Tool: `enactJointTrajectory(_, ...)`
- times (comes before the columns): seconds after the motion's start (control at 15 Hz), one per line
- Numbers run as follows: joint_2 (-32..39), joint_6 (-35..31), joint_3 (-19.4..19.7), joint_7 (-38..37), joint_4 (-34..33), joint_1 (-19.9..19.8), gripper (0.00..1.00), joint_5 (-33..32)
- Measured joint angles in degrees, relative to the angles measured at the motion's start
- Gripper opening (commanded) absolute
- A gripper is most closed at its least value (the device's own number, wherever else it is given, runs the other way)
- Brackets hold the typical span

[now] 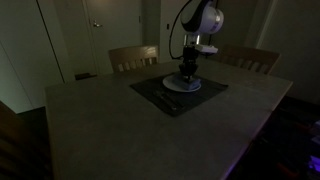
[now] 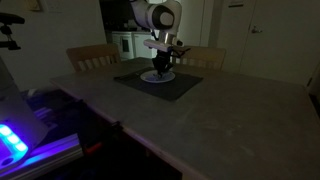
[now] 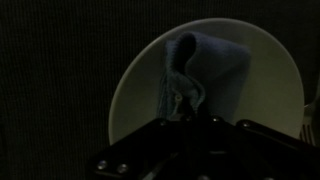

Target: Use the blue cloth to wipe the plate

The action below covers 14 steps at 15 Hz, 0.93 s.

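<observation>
A white plate [image 3: 262,70] lies on a dark placemat [image 1: 150,92]; it shows in both exterior views [image 1: 196,88] [image 2: 149,78]. A blue cloth [image 3: 205,70] lies bunched on the plate in the wrist view. My gripper [image 3: 183,112] is shut on a pinched-up fold of the blue cloth and stands right over the plate [image 1: 186,78] [image 2: 161,70]. The fingertips are mostly hidden in the dark.
The placemat sits on a grey table [image 1: 120,130] [image 2: 210,120]. Cutlery [image 1: 163,99] lies on the mat beside the plate. Two wooden chairs [image 1: 133,57] [image 1: 248,58] stand at the far side. A lit device [image 2: 15,140] is at the near table corner.
</observation>
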<state>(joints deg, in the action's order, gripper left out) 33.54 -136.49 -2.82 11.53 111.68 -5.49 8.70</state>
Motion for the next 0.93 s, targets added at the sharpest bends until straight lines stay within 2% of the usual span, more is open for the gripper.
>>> enactJointTrajectory(0.53, 2.22, 1.37, -1.79, 2.88, -3.68, -0.41, 0.02, 0.11)
enactJointTrajectory(0.93, 4.03, 7.02, -4.50, 10.79, -6.82, -2.86, 0.02, 1.88)
